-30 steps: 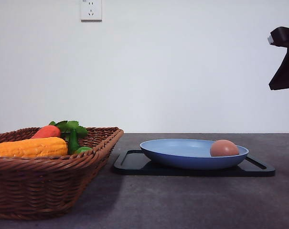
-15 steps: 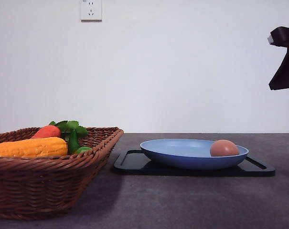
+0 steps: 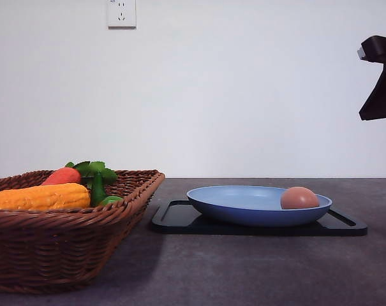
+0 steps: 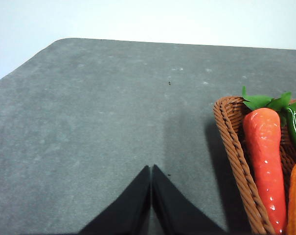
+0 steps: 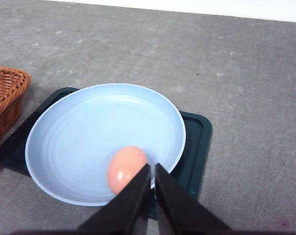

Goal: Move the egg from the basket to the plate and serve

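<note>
The brown-pink egg (image 3: 299, 198) lies inside the light blue plate (image 3: 244, 203), near its right rim; the right wrist view has the same egg (image 5: 125, 168) on the plate (image 5: 89, 127). My right gripper (image 5: 152, 169) hangs shut and empty up to the right of the egg, its dark arm (image 3: 379, 76) high at the front view's right edge. The wicker basket (image 3: 59, 245) stands at the left. Beside the basket's rim (image 4: 236, 147), over bare table, my left gripper (image 4: 151, 169) is shut with nothing in it.
The plate rests on a flat black tray (image 3: 180, 220). In the basket lie an orange corn cob (image 3: 39, 196), a red carrot (image 3: 62, 175) with green leaves, and a green pepper (image 4: 295, 129). Grey table (image 3: 256, 268) stretches in front of the tray.
</note>
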You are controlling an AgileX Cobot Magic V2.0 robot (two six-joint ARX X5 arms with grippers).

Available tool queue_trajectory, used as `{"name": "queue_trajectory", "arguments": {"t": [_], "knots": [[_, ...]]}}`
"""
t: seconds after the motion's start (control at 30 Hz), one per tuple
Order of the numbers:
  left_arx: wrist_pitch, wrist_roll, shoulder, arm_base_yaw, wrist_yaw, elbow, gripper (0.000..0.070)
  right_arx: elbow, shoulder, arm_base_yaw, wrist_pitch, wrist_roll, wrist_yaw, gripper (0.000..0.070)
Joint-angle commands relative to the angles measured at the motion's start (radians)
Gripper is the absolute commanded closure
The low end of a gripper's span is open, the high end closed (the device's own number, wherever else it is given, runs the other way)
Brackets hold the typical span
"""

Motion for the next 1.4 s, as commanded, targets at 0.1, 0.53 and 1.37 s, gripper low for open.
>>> {"name": "queue_trajectory", "arguments": {"t": [0.1, 0.53, 1.37], "knots": [[-0.031, -0.008, -0.001, 0.000, 0.000, -0.016, 0.0700, 0.005, 0.005, 0.008, 0.011, 0.011, 0.003, 0.0700], [-0.031, -0.008, -0.001, 0.000, 0.000, -0.016, 0.0700, -0.069, -0.310, -0.080, -0.020, -0.208, 0.179, 0.0700], [-0.031, -0.008, -0.001, 0.000, 0.000, -0.016, 0.0700, -0.324, -0.692, -0.389, -0.187, -0.026, -0.140, 0.0700]]}}
